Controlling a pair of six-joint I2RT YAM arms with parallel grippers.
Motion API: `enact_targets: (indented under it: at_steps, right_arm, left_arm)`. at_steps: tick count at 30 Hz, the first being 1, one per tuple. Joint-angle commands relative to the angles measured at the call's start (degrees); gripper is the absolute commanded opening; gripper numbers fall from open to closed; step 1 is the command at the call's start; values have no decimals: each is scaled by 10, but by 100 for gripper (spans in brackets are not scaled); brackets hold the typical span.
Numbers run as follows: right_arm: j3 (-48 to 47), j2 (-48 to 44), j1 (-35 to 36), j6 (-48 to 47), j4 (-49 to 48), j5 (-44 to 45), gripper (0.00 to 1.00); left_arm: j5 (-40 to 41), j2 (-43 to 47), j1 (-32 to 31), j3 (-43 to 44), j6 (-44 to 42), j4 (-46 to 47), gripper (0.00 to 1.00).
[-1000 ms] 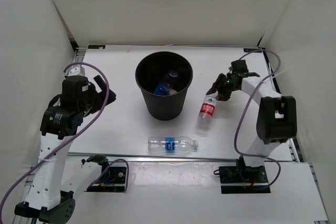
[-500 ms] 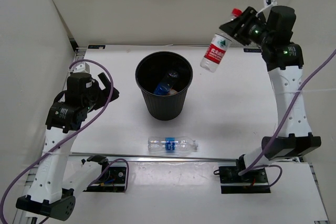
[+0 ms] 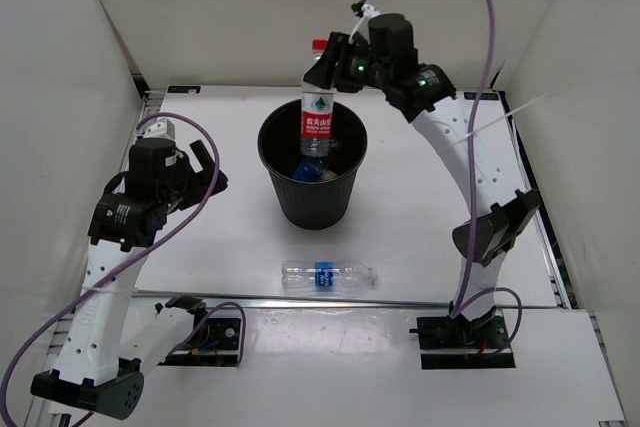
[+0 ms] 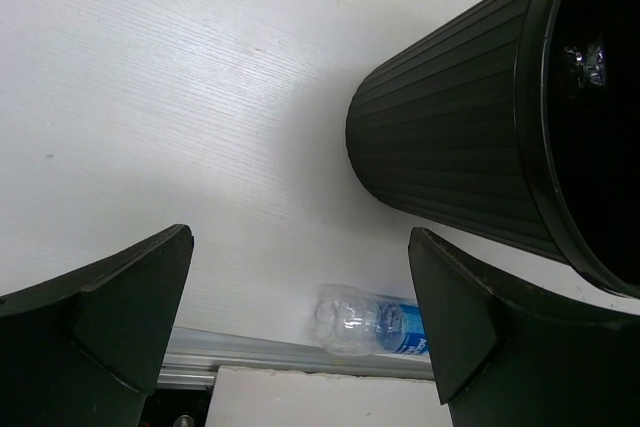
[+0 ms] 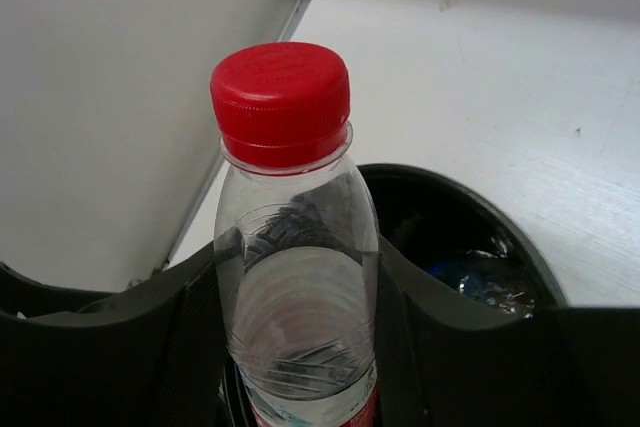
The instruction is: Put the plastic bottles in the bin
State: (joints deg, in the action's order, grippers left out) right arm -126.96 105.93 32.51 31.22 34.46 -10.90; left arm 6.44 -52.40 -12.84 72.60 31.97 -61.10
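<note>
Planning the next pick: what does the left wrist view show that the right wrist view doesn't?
Only left wrist: the blue-label bottle lying on the table, and the open left tool. Only right wrist: the red-capped bottle gripped in the right tool, over the bin. Both: the bin and table.

You look down on a white surface (image 3: 200,247) with a faint wood grain, boxed in by plain white walls (image 3: 300,7) on the left, far and right sides. A metal rail (image 3: 400,300) runs along its near edge, with a white board (image 3: 330,367) just in front.
</note>
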Motion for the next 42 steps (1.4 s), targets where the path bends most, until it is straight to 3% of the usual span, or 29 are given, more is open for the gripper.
enact_targets:
  at_steps: [1, 2, 4, 5, 8, 11, 12, 15, 19, 23, 30, 42]
  right_arm:
    - [-30, -8, 25, -55, -14, 40, 53]
    - [-30, -8, 34, -63, -8, 49, 65]
    - [-25, -18, 45, -84, -8, 67, 78]
    - [-16, -33, 52, -107, -3, 93, 89]
    - [39, -88, 52, -122, 6, 145, 100]
    - [121, -171, 52, -144, 18, 198, 100]
    - [192, -195, 52, -156, 18, 207, 100]
    - [302, -284, 52, -187, 13, 158, 100]
    - [531, -428, 140, -277, -45, 104, 100]
    - [688, -525, 240, -393, -104, 86, 100]
    - [756, -498, 310, -469, -69, 81, 100]
    - [843, -390, 370, -522, -211, 42, 97]
  left_arm:
    - [-6, 3, 3, 19, -13, -9, 100]
    - [-6, 3, 3, 14, -13, -9, 100]
    - [-6, 8, 3, 14, -13, -14, 100]
    - [-6, 8, 3, 9, -13, -14, 100]
    - [-6, 13, 3, 2, -19, -9, 100]
    - [-6, 13, 3, 2, -19, -9, 100]
    - [-6, 13, 3, -4, -24, -9, 100]
    - [-1, 20, 3, -19, -24, -3, 100]
    - [-1, 20, 3, -32, -24, 13, 100]
    - [-1, 20, 3, -37, -24, 20, 100]
    - [-1, 8, 8, -54, -30, 26, 100]
    - [26, 25, 8, -54, -30, -9, 100]
